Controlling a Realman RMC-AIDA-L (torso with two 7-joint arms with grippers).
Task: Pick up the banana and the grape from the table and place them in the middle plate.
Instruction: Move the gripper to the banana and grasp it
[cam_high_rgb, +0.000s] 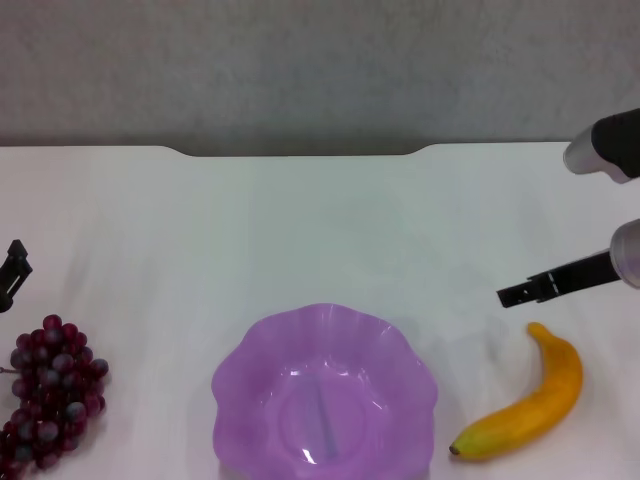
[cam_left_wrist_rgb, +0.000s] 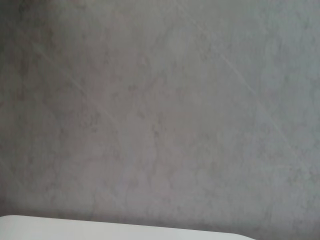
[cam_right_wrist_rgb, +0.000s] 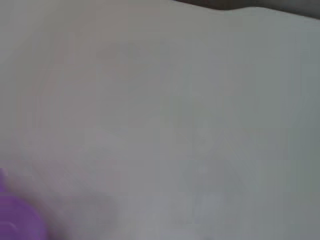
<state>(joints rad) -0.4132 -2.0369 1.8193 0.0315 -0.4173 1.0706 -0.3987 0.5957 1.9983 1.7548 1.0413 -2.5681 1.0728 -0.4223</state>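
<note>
My right gripper (cam_high_rgb: 512, 294) is showing black, its arm behind going silvery grey. My left gripper (cam_high_rgb: 12, 272) is showing black too. The table (cam_high_rgb: 320, 230) is lying plain white with a dark far edge. The plate (cam_high_rgb: 325, 395) is glowing translucent purple with a paler sheen in its hollow. The banana (cam_high_rgb: 527, 400) is showing yellow-orange, greenish toward one tip. The grape (cam_high_rgb: 50, 395) is looking dark red-purple, some berries greyed with bloom

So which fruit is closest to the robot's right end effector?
The banana. It lies on the table just below the right end effector, right of the purple plate; the grapes sit far off at the left edge.
</note>
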